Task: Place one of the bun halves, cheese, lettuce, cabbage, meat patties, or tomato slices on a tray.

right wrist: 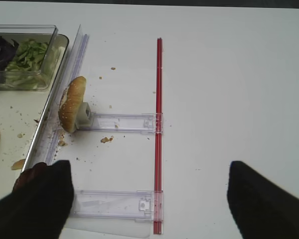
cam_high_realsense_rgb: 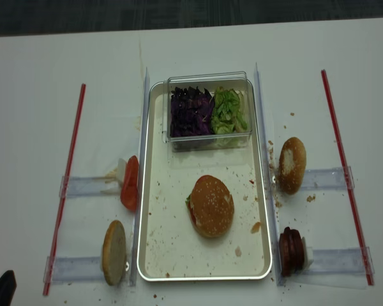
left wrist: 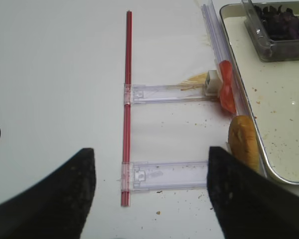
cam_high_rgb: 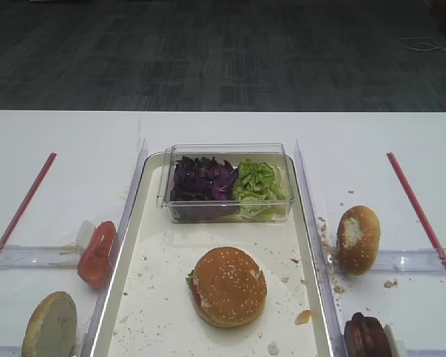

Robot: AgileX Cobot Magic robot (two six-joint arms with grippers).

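Right gripper (right wrist: 149,199): jaws standing wide apart, nothing between them, hanging above the counter. Left gripper (left wrist: 152,194): jaws likewise spread wide, holding nothing, slanting forward. Both arms are sitting pulled back; only a dark tip of the left one is showing in the realsense high view.

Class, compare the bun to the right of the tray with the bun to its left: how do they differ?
The right bun is seeded and golden with a white torn patch; the left bun shows a pale, flat, seedless face. The right one sits farther back, the left near the front. Both stand on edge outside the tray.
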